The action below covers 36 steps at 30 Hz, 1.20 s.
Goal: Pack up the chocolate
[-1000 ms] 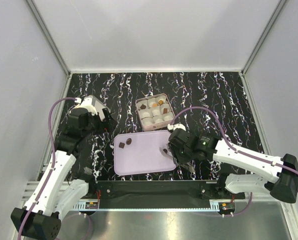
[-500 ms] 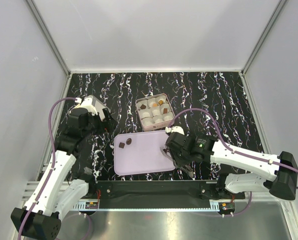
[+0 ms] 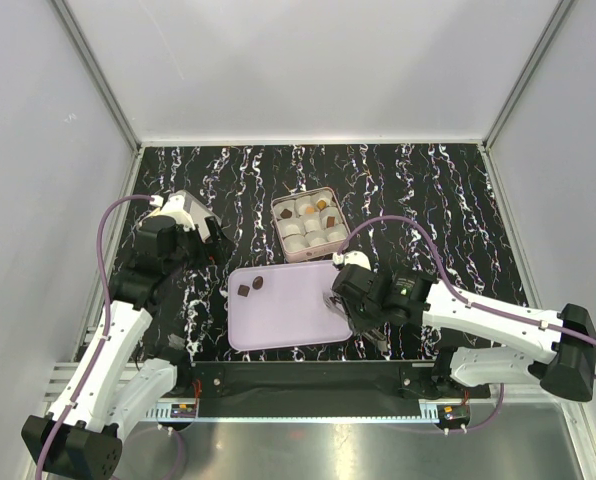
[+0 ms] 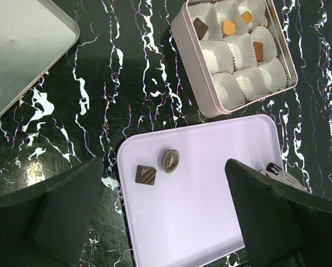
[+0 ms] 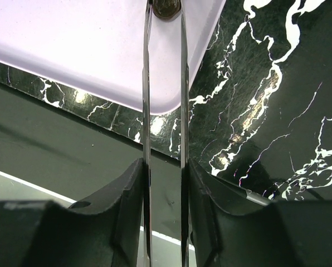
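LEFT TO RIGHT: A grey square tin lid [image 4: 21, 50] lies ahead and to the left of the left pincer [image 3: 206, 248], which hangs with its jaws spread wide and empty, unmoved over the past second. Ahead of that pincer and below it, on a lilac rectangular plastic tray [image 4: 210, 233], a dark square chocolate [image 4: 146, 174] and a dark oval chocolate [image 4: 170, 160] wait just beside each other. Beyond them, a pale pink square metal tin [image 4: 189, 78] lined with white paper cups [image 4: 241, 51] already holds four packed chocolates [image 4: 229, 27]. At the tray's right edge, the right pincer [image 5: 165, 16] has closed a little over a dark round chocolate [image 5: 166, 6] that lay uncovered beside it a second ago. Its thin steel blades now press on both sides of the piece, though whether it has left the tray cannot be told. A fifth piece looks bound for the tin, which stands beyond this pincer and slightly to its left. A black white-veined table [image 3: 428, 190] carries everything, enclosed by plain white walls [image 3: 308, 60].
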### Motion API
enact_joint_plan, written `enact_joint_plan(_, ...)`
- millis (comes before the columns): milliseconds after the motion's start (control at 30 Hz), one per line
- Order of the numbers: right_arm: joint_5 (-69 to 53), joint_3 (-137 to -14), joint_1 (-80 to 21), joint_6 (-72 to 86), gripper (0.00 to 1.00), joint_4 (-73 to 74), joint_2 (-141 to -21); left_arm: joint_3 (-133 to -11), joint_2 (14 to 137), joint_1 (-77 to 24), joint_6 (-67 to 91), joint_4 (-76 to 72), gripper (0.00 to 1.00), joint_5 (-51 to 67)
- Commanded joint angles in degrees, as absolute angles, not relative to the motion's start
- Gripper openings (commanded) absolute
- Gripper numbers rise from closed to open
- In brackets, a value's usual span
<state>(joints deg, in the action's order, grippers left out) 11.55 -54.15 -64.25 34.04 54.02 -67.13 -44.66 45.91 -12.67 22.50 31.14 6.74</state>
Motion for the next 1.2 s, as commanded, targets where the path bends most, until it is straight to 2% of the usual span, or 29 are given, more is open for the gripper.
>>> enact_joint_plan(0, 14.5, -57.13, -64.86, 33.14, 0.41, 53.97, -66.62, -45.97, 45.79, -12.3, 22.68, 28.74, 0.99, 7.12)
enact_joint_plan(800, 15.2, -60.91, -64.86, 29.53, 0.39, 51.86, -71.81, -46.05, 45.53, -12.22, 22.59, 28.83, 0.99, 6.77)
enact_joint_plan(933, 15.64, -60.12, -64.95, 29.97, 0.47, 52.2, -71.28, -46.06, 45.62, -12.22, 22.59, 28.83, 0.99, 6.77)
enact_joint_plan(1167, 18.28, -62.3, -64.86, 29.1, 0.48, 52.91, -68.03, -46.05, 45.7, -12.22, 22.68, 28.65, 0.99, 7.12)
